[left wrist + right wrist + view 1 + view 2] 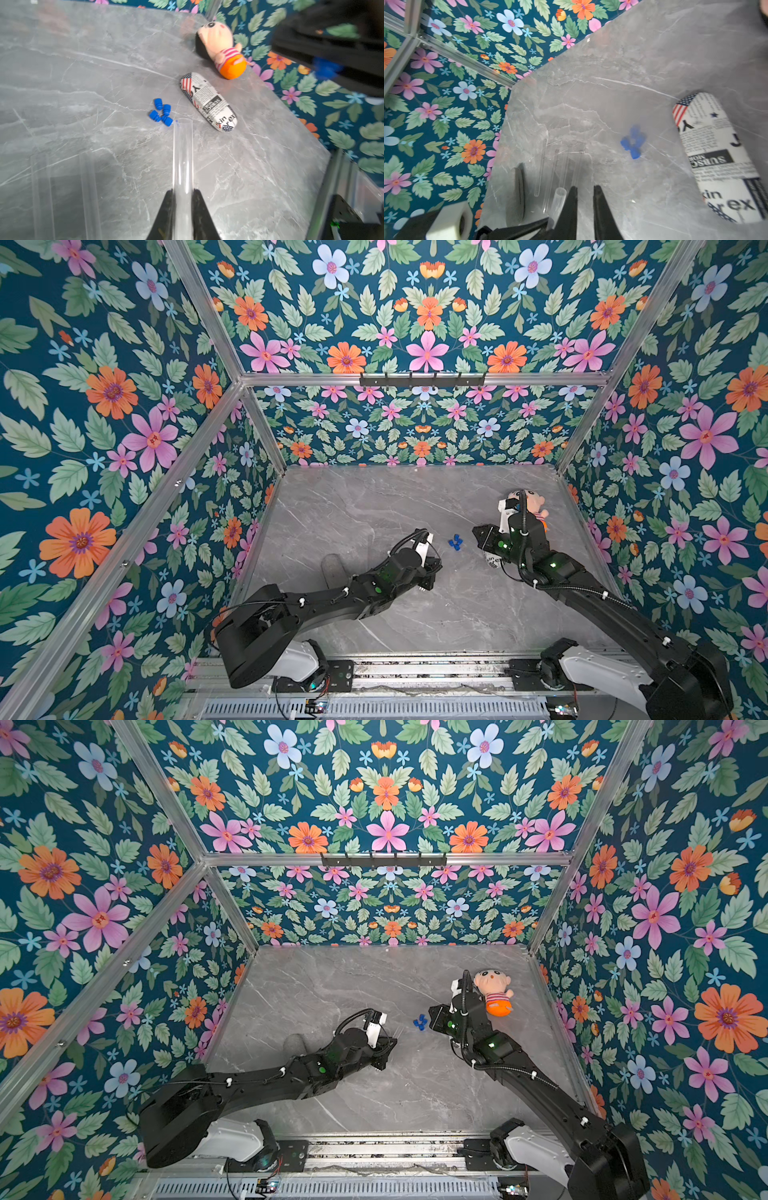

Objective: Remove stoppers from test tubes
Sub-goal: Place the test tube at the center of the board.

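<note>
The left hand (pixel 182 192) grips an uncapped test tube (pixel 182 155) to brace it. The right hand (pixel 478 532), closed, seems to pinch the fifth stopper (pixel 326 68), near four stoppers (pixel 161 112) piled at the middle of the desk (pixel 374 497).

Four blue ribbed stoppers (pixel 161 113) lie bunched and touching on the desk (pixel 83 83). A fifth stopper (pixel 326 68) is a blue blur pinched in my right claw (pixel 584 190). My left claw (pixel 182 193) grips one clear, uncapped test tube (pixel 182 158). The other tubes (pixel 540 166) lie flat, side by side.

Polished marble table (pixel 83 83), clear test tubes (pixel 182 155), ribbed plastic stoppers (pixel 166 109)
</note>
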